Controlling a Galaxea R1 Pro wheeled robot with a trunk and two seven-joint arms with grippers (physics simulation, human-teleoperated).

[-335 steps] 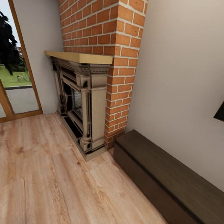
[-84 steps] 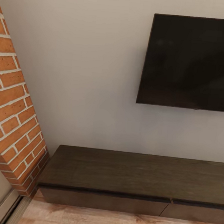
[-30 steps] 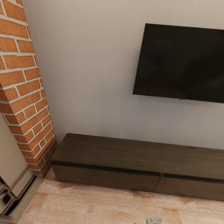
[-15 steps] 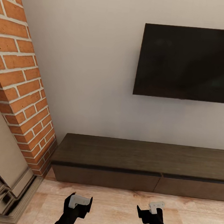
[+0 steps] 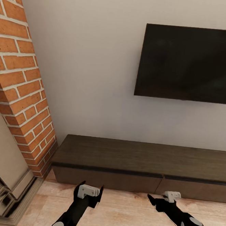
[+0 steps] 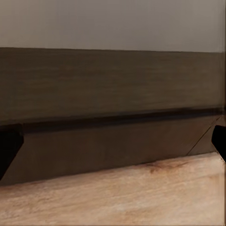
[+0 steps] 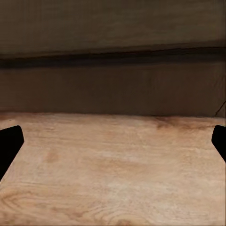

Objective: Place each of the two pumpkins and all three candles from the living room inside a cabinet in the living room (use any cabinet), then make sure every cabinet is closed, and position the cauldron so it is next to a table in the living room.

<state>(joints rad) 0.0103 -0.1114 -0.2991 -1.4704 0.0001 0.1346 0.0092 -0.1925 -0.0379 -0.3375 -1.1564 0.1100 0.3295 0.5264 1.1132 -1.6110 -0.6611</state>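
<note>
- The cabinet (image 5: 142,163) runs low along the wall under the TV (image 5: 189,63), both drawer fronts flush and shut, with a seam between them right of the middle.
- Half a second ago the two arms were lower in the head view; now both have risen and reached toward the drawer fronts, while the camera itself has not shifted.
- The left gripper (image 5: 89,190) hangs just short of the left drawer front, jaws spread wide with nothing between them (its wrist view shows the dark tips at either edge and the cabinet face between).
- The right gripper (image 5: 162,198) sits near the seam, above the floor (image 5: 124,213), jaws likewise apart and empty.
- No pumpkin, candle or cauldron appears here, so nothing is stowed yet.
- My reading: the drive to the cabinet is over and the opening of a drawer comes next; with no handles, the jaws likely need the dark gap under the top board.
- The brick chimney (image 5: 23,81) and fireplace (image 5: 0,185) stand to the left.
</note>
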